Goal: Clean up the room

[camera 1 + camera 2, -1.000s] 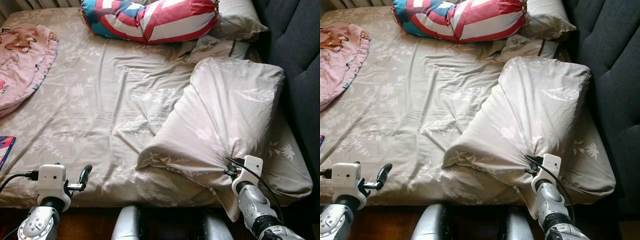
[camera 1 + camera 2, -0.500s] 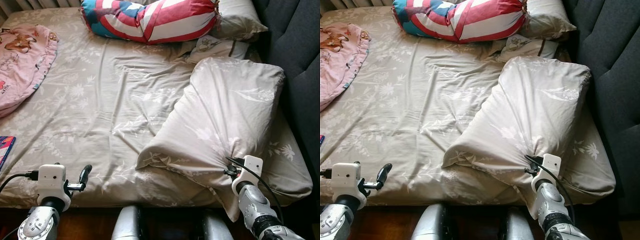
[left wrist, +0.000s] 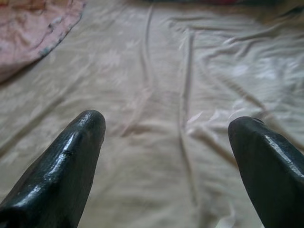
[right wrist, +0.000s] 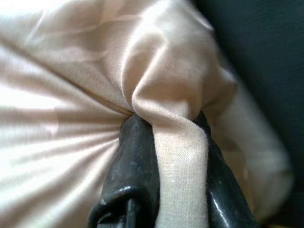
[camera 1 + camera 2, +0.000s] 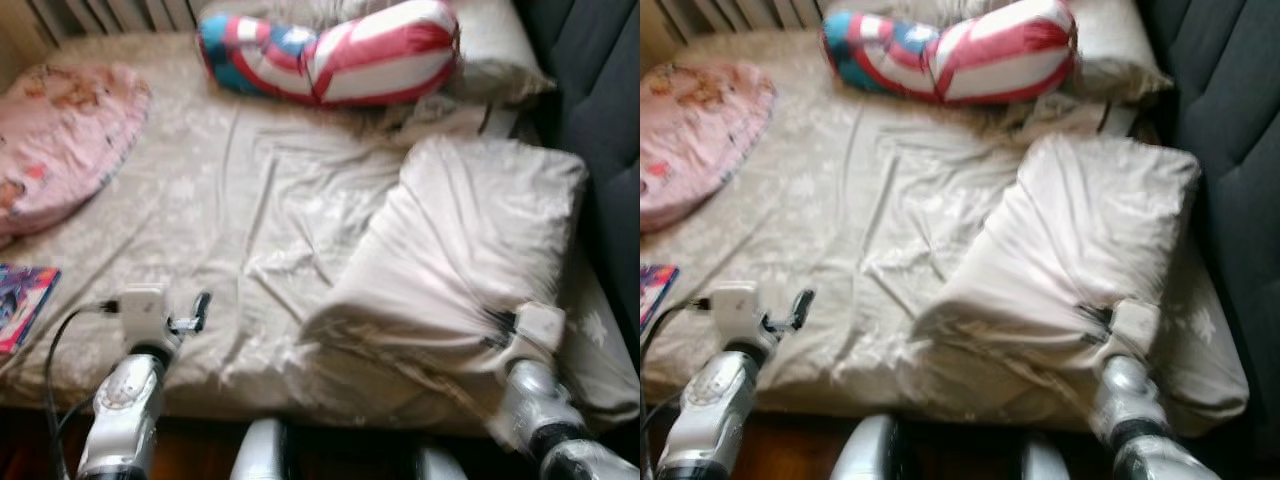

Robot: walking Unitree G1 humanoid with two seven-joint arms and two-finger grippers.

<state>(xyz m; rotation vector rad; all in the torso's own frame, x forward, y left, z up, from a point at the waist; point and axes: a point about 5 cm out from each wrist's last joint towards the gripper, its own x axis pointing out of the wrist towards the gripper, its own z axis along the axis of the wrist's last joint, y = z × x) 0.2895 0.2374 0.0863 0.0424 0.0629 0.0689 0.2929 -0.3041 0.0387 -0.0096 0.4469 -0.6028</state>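
Beige pillow (image 5: 470,250), right half of frame, on bed (image 5: 230,210): my right gripper (image 4: 166,142) pinches a fold of its near corner. Left gripper (image 3: 166,137) wide, empty. I'd lift slowly, keeping the pinch deep.

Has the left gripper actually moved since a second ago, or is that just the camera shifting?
Yes. The left gripper has reached farther in over the beige floral bedsheet, away from the bed's near edge.
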